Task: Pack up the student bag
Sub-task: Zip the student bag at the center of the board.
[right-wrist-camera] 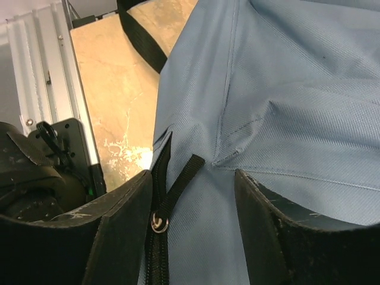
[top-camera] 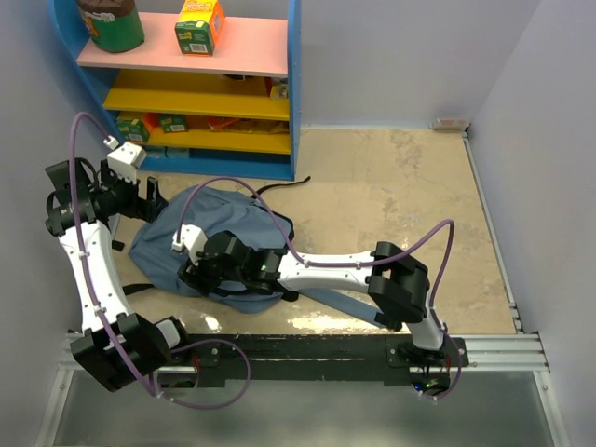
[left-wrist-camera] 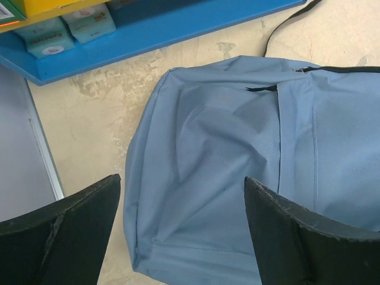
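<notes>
**A:** What does the overhead give you?

**B:** I see the bag [top-camera: 219,209] lying flat on the table [top-camera: 400,205], left of centre. Its far edge is just short of the shelf [top-camera: 292,93]. My left gripper [top-camera: 149,200] is at the bag's far-left corner and my right gripper [top-camera: 196,270] is over its near side. Open tabletop runs rightward to the wall, and a rail [top-camera: 326,346] lines the near edge.

**A:** Left wrist?

**B:** The jaws are spread wide with nothing between them, above the bag's rounded corner. A strip of table separates that edge from the shelf base [left-wrist-camera: 148,35].

**A:** Right wrist?

**B:** That one is released too. The fingers [right-wrist-camera: 119,225] are apart, and the zip pull [right-wrist-camera: 181,178] lies loose between them. A black strap [right-wrist-camera: 142,41] runs from under the bag's edge across the table.
</notes>
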You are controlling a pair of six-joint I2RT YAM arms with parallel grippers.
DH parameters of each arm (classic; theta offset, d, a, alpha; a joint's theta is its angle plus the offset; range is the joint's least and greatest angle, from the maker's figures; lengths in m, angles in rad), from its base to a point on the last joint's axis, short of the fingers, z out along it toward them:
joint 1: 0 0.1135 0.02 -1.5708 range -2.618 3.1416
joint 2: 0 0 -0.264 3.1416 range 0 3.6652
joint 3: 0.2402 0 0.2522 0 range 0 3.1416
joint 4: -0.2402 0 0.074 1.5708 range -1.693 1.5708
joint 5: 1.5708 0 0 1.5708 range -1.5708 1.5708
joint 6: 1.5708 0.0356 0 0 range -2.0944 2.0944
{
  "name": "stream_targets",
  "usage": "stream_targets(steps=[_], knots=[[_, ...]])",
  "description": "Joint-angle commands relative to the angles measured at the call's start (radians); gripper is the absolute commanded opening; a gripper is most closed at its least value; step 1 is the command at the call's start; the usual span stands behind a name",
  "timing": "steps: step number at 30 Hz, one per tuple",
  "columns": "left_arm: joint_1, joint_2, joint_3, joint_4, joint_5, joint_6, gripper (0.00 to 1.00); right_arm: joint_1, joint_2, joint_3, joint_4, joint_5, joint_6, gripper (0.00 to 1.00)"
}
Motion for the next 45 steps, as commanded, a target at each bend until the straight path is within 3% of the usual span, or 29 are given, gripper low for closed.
stream_targets(steps=[1,13,16,17,20,23,29,31,32,33,34,37,40,43,45], knots=[[0.013,-0.031,-0.027,0.015,0.041,0.015,0.88,0.005,0.01,0.054,-0.011,-0.026,0.009,0.59],[0.013,-0.049,-0.036,0.026,0.036,0.02,0.88,0.019,0.048,0.082,-0.089,0.018,-0.002,0.5],[0.014,-0.057,-0.042,0.022,0.036,0.029,0.88,0.024,0.033,0.084,-0.084,0.035,-0.007,0.36],[0.014,-0.065,-0.045,0.022,0.036,0.032,0.88,0.024,0.022,0.076,-0.075,0.042,-0.008,0.24],[0.013,-0.074,-0.054,0.014,0.041,0.055,0.88,0.025,-0.056,0.021,-0.015,0.088,-0.011,0.07],[0.014,-0.074,-0.05,-0.023,0.062,0.107,0.88,0.025,-0.167,-0.089,0.075,0.143,-0.002,0.01],[0.014,-0.048,-0.005,-0.223,0.148,0.305,0.87,0.025,-0.341,-0.355,0.268,0.211,0.038,0.0],[0.013,-0.045,0.002,-0.294,0.189,0.427,0.84,0.025,-0.378,-0.421,0.319,0.22,0.052,0.0],[0.013,-0.042,0.005,-0.405,0.209,0.494,0.82,0.025,-0.379,-0.43,0.322,0.222,0.064,0.0],[0.014,-0.039,0.007,-0.473,0.238,0.658,0.8,0.025,-0.373,-0.433,0.321,0.219,0.068,0.0],[0.001,-0.042,-0.004,-0.51,0.239,0.674,0.74,0.025,-0.37,-0.433,0.316,0.219,0.073,0.0],[-0.083,-0.103,-0.091,-0.509,0.159,0.759,0.59,0.025,-0.381,-0.458,0.35,0.237,0.095,0.0],[-0.172,-0.19,-0.192,-0.509,0.127,0.854,0.52,0.025,-0.396,-0.472,0.354,0.282,0.104,0.0],[-0.261,-0.252,-0.252,-0.509,0.131,0.888,0.52,0.027,-0.424,-0.487,0.347,0.343,0.108,0.0],[-0.306,-0.261,-0.283,-0.509,0.13,0.886,0.59,0.024,-0.447,-0.53,0.364,0.418,0.125,0.0]])
